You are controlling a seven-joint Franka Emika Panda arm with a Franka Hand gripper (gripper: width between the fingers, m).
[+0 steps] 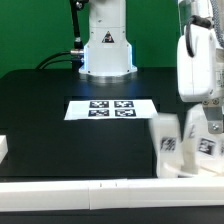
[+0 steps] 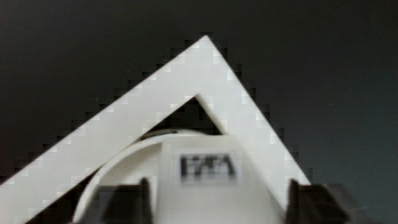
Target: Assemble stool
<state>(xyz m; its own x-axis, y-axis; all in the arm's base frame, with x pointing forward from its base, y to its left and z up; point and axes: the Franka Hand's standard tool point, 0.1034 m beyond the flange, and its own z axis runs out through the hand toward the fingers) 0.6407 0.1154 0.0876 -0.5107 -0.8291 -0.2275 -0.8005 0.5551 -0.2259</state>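
Observation:
In the wrist view the round white seat (image 2: 164, 152), with a square-tagged leg standing on it, lies close under my gripper (image 2: 222, 203). It is tucked into the corner where two white border bars (image 2: 125, 118) meet. The two dark fingers (image 2: 128, 205) stand wide apart, one on each side of the tagged leg. I cannot tell whether they touch it. In the exterior view my gripper (image 1: 200, 118) hangs low at the right, over a blurred cluster of white tagged stool parts. These include chunky legs (image 1: 165, 140) by the front right corner.
The marker board (image 1: 110, 108) lies in the middle of the black table in front of the robot base (image 1: 106, 48). A long white border bar (image 1: 70, 186) runs along the front edge. A short white piece (image 1: 4, 148) sits at the exterior view's left.

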